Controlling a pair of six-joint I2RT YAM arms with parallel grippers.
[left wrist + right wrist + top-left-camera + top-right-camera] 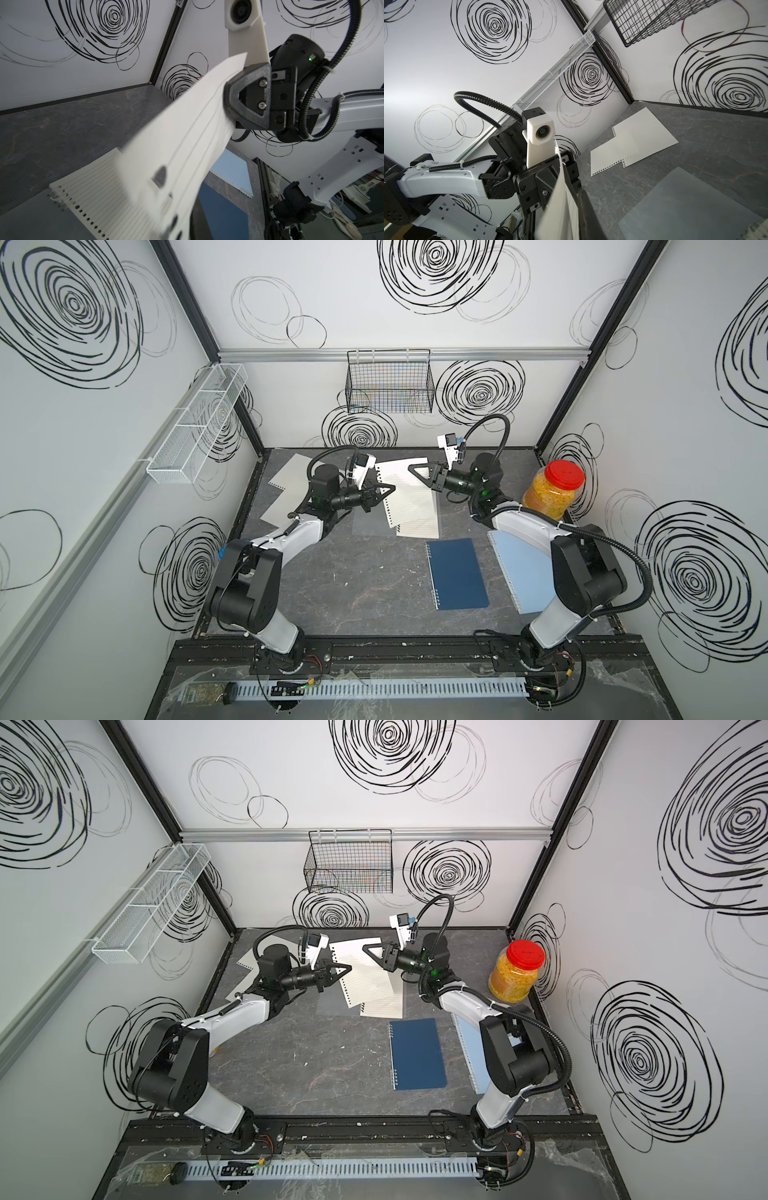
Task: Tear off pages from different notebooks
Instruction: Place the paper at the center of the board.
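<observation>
Dark marble table (332,593) in a scribble-walled booth. Some loose pages (291,470) lie well left of the open notebook (419,529). Over that notebook the left gripper (390,489) is clamped tight on the hole-punched edge of a lifted lined page (409,494). The right gripper (412,470) sits at its opposite edge, can't tell if it's actually gripping. To the open notebook's right lie the navy notebook (457,574) and the light blue notebook (519,568), both shut.

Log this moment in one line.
left gripper: shut on page | right gripper: at page, grip unclear | page: above open notebook | loose pages: on table
</observation>
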